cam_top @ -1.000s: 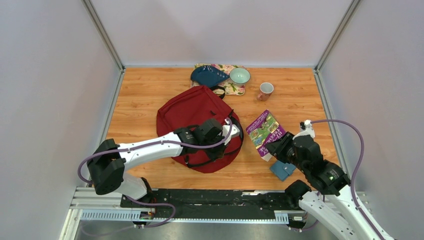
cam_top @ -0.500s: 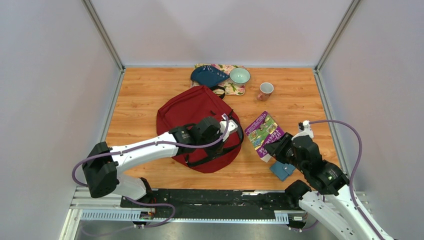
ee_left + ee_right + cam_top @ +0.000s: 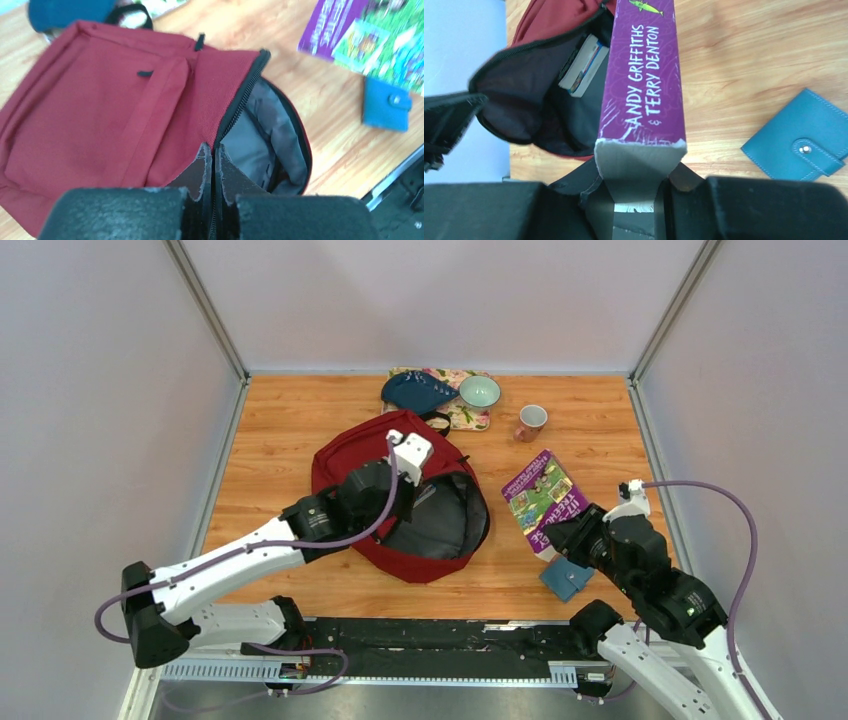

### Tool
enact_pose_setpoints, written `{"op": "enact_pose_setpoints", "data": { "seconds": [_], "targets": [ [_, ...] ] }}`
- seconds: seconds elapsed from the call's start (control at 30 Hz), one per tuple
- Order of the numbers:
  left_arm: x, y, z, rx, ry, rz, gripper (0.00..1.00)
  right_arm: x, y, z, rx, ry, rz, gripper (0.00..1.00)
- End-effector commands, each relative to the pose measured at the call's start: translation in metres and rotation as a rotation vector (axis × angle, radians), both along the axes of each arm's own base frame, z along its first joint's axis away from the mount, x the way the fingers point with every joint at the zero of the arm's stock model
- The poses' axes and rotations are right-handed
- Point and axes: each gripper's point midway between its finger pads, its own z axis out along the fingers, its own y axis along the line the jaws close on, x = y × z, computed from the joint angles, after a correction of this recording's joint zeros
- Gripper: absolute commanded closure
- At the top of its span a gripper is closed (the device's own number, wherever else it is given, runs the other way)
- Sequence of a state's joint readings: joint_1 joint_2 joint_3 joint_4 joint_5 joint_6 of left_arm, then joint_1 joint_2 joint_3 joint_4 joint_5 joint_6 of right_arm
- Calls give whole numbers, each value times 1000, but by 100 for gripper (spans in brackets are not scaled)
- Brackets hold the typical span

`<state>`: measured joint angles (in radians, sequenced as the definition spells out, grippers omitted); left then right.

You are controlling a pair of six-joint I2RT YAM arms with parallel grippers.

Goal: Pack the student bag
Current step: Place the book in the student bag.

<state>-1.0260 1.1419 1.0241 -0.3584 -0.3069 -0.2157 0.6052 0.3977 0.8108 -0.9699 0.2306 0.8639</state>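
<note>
The dark red student bag (image 3: 365, 455) lies mid-table with its main compartment (image 3: 445, 522) gaping open towards the right. My left gripper (image 3: 403, 498) is shut on the bag's zipper edge (image 3: 235, 107) and holds that flap raised; the left wrist view shows the fingertips (image 3: 204, 152) pinching it. A book (image 3: 583, 65) lies inside the bag. My right gripper (image 3: 568, 536) is shut on a purple book (image 3: 543, 493), held just right of the opening. In the right wrist view its spine (image 3: 644, 75) faces the camera, with the bag's mouth (image 3: 531, 102) to its left.
A small blue wallet (image 3: 565, 580) lies on the table under my right arm and shows in the right wrist view (image 3: 801, 137). At the back are a dark teal pouch (image 3: 415, 392), a pale bowl (image 3: 480, 391) on a floral mat (image 3: 465, 418), and a mug (image 3: 531, 421).
My left gripper has pulled the bag's zipper edge up and back, opening the main compartment wide. My right gripper has raised the purple book and shifted it slightly right.
</note>
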Motion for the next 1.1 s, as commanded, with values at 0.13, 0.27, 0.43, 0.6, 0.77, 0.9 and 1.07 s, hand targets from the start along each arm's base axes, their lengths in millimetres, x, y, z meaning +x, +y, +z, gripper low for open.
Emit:
{"op": "enact_pose_setpoints", "data": {
  "seconds": [0.13,0.27,0.43,0.6,0.77,0.9,1.07],
  "targets": [
    [11,7,83,-350,-213,94,100,-12,56,62,300,-70,220,100],
    [8,2,84,-353,-212,61,100,-21,85,73,410,-31,354,100],
    [9,-3,84,-350,-206,48,100,-21,114,70,536,32,450,100],
    [10,-4,86,-353,-206,53,100,-20,120,41,554,121,444,100],
    [13,-2,87,-362,-203,79,100,-22,125,33,581,149,461,100],
    [15,-1,87,-364,-198,102,100,-27,122,22,568,185,456,100],
    [14,-5,81,-347,-175,83,100,-30,124,7,632,226,439,100]
  ]
}}
